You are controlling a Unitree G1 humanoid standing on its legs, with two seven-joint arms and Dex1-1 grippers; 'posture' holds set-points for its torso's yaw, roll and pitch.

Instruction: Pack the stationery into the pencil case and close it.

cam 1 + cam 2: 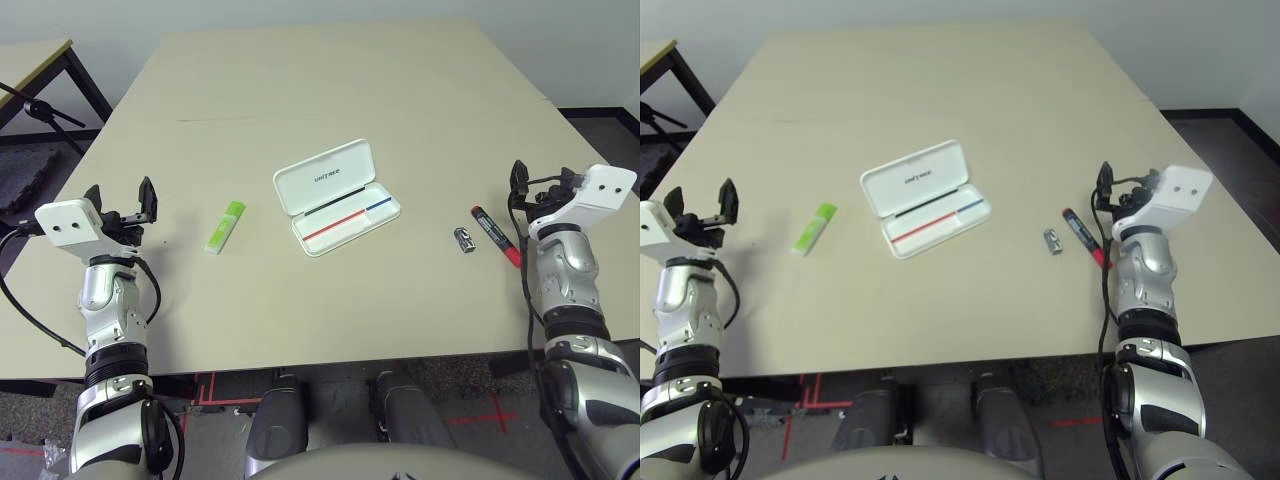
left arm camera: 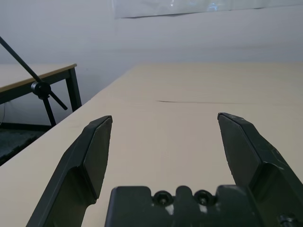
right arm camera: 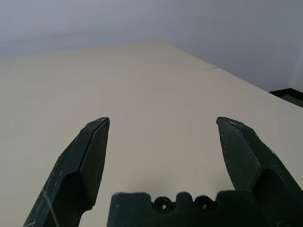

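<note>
The white pencil case [image 1: 337, 197] lies open mid-table, its lettered lid hinged back and a red-and-blue line on its inner tray. A lime-green highlighter [image 1: 225, 226] rests to its left. On its right lie a small silver-and-black piece [image 1: 463, 240] and a red marker [image 1: 497, 237] with a black end. My left gripper [image 1: 121, 197] hovers open at the table's left, apart from the highlighter. My right gripper [image 1: 535, 180] is open just right of the marker, touching nothing. Both wrist views look between spread fingers [image 2: 92, 156] [image 3: 90, 158] at bare tabletop.
The beige table [image 1: 330, 90] stretches far behind the case. A second table [image 1: 35, 62] and a black stand [image 1: 45, 112] sit off the far left. Dark floor [image 1: 600, 115] lies past the right edge.
</note>
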